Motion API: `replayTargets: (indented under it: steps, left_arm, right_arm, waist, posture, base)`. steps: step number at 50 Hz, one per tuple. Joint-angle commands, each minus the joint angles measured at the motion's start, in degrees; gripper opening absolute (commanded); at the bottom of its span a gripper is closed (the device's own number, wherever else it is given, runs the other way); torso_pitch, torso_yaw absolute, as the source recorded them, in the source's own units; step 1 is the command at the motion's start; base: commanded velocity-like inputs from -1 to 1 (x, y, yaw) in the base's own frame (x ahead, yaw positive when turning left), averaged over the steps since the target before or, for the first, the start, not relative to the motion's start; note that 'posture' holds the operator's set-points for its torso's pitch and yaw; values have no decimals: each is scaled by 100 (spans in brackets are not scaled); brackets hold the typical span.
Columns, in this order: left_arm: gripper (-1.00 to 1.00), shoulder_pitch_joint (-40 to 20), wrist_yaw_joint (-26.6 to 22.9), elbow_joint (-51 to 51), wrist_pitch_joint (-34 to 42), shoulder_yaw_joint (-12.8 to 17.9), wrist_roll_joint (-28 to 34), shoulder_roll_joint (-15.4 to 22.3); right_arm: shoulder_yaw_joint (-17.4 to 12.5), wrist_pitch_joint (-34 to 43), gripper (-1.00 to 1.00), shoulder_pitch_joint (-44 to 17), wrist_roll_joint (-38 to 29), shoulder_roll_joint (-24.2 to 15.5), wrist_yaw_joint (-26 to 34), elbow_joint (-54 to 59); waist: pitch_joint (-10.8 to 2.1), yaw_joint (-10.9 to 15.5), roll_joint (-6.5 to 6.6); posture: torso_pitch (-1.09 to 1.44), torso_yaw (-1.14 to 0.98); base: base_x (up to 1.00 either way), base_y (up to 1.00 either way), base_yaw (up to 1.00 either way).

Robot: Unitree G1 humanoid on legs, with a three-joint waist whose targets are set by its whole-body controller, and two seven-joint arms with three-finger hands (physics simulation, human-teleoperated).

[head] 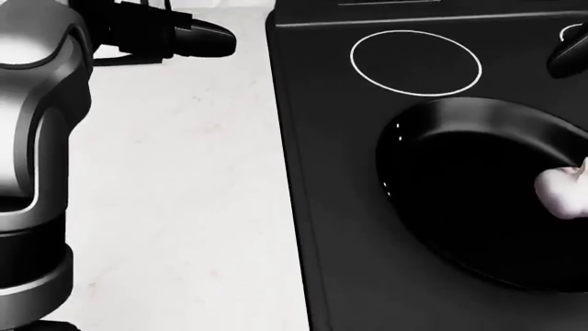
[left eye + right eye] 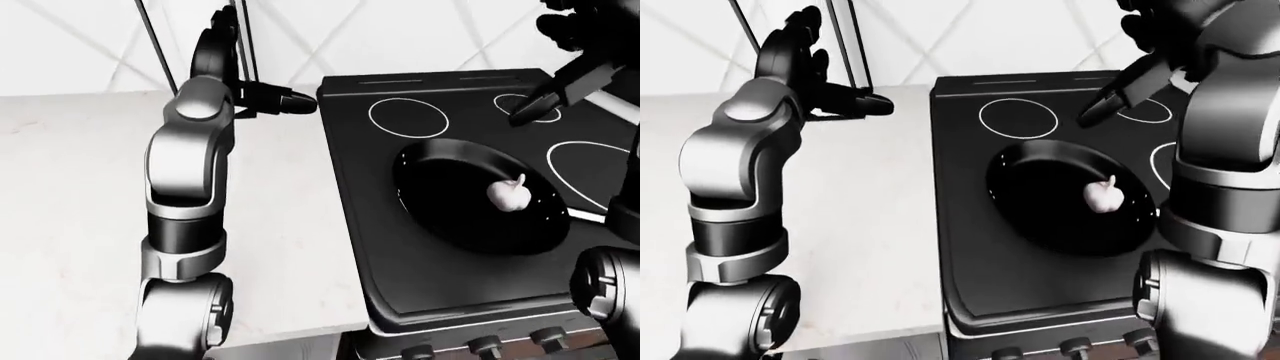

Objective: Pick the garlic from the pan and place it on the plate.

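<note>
The right hand (image 2: 1110,101) hangs raised above the upper part of the black stove (image 2: 400,247), its dark fingers (image 2: 535,109) pointing down and to the view's left, spread loosely and gripping nothing. It is well apart from the garlic, which lies lower in the view, so the hand appears poised to come down onto it; the grasp has not yet begun.

The left hand (image 2: 845,97) is held up over the pale tabletop (image 2: 80,195), beside the stove's left edge. One finger points toward the stove; how wide the other fingers stand cannot be told. It holds nothing and seems parked out of the working arm's way.

The garlic (image 2: 508,193) sits inside the black pan (image 2: 440,195), toward the pan's right side in the left-eye view. It is a small, pale, rounded bulb with a short pointed stem tip, bright against the dark, glossy pan. The pan rests on the stove among white burner rings (image 2: 408,117).

No plate shows in any view.
</note>
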Motion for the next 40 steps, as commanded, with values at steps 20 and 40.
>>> replayTargets:
  steps: [20,40]
  left_arm:
    - [100,-150,-19,-152,-207,71,79,45]
    - [100,-175,-33,-240,-121,44,114,28]
  right_arm:
    - [-153,-2187,100,64,-1825,106,1019,412]
    - [-281,-3302,100,259,-2502,-124,1031,458]
  waist:
    - [-234,-17,7]
    - [-294,20,-28]
  posture:
    - [0,0]
    - [0,0]
  base:
    - [0,0,0]
    - [0,0,0]
